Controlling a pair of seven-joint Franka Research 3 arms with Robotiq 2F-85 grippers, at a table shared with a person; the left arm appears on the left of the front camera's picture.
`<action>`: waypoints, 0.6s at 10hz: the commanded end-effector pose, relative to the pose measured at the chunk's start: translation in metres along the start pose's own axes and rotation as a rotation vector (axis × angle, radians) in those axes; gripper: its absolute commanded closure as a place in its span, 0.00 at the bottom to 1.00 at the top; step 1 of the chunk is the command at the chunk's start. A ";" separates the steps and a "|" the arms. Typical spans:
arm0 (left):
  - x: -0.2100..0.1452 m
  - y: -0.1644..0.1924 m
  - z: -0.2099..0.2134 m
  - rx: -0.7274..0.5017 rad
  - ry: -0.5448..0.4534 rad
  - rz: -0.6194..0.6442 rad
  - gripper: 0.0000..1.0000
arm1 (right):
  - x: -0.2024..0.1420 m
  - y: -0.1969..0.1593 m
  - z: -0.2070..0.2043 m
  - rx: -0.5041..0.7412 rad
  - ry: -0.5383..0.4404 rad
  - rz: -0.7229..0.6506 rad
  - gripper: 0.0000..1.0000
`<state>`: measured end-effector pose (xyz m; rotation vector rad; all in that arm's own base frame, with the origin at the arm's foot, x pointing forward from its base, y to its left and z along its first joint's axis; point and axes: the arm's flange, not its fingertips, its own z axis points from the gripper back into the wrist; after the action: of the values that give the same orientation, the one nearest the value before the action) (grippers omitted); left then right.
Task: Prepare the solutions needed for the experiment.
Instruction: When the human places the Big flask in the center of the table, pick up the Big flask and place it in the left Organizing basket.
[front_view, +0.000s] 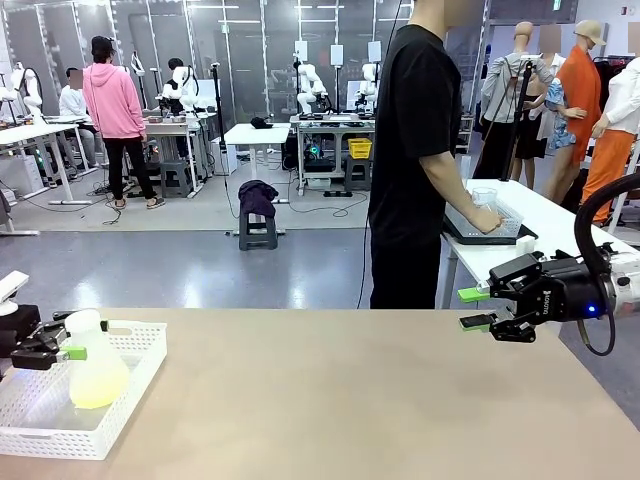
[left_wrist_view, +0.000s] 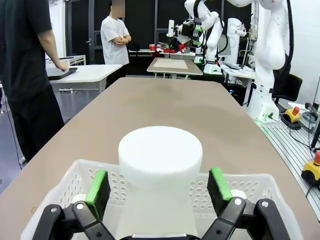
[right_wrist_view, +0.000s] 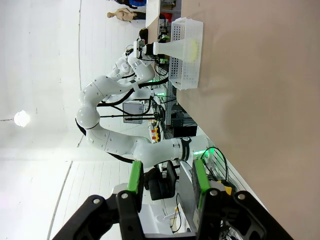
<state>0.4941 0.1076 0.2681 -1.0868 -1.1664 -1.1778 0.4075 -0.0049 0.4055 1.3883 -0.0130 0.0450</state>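
- A white perforated tray (front_view: 120, 385) sits at the near left corner of the tan table (front_view: 340, 400).
- A frosted conical flask (front_view: 92, 365) stands upright inside the tray, toward the tray's right side.
- The solutions (front_view: 98, 392) lie as a shallow pale yellow layer in the bottom of the flask, which places them at the table's near left corner.
- The left gripper (front_view: 62, 349) is at the flask's neck, coming in from the table's left edge.
- In the left wrist view the left gripper (left_wrist_view: 160, 187) has its green pads (left_wrist_view: 98, 186) standing on either side of the white neck with a visible gap on each side; the jaws are apart and not pressing the flask (left_wrist_view: 160, 172).
- The tray's rim (left_wrist_view: 250, 182) shows below and around the neck in that view.
- The right gripper (front_view: 478, 308) hovers above the table near its far right corner, fingers pointing toward the left.
- In the right wrist view the right gripper (right_wrist_view: 164, 176) has its pads parted partway with nothing between them.
- That same view shows the tray (right_wrist_view: 187, 50) and flask (right_wrist_view: 177, 48) far across the table.
- A person in a black shirt (front_view: 410, 150) stands beyond the table's far edge, turned to a side table (front_view: 560, 225), with a hand (front_view: 488, 220) on a tray there.
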 end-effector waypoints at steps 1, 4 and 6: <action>0.001 0.000 -0.002 -0.003 0.000 -0.006 0.00 | -0.001 0.000 0.000 0.001 0.001 0.013 0.50; 0.001 0.000 -0.002 -0.003 0.000 -0.006 0.00 | -0.001 0.000 0.000 0.001 0.001 0.013 0.50; 0.001 0.000 -0.002 -0.003 0.000 -0.006 0.00 | -0.001 0.000 0.000 0.001 0.001 0.013 0.50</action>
<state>0.4943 0.1069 0.2681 -1.0880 -1.1663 -1.1788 0.4075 -0.0049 0.4055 1.3883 -0.0130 0.0450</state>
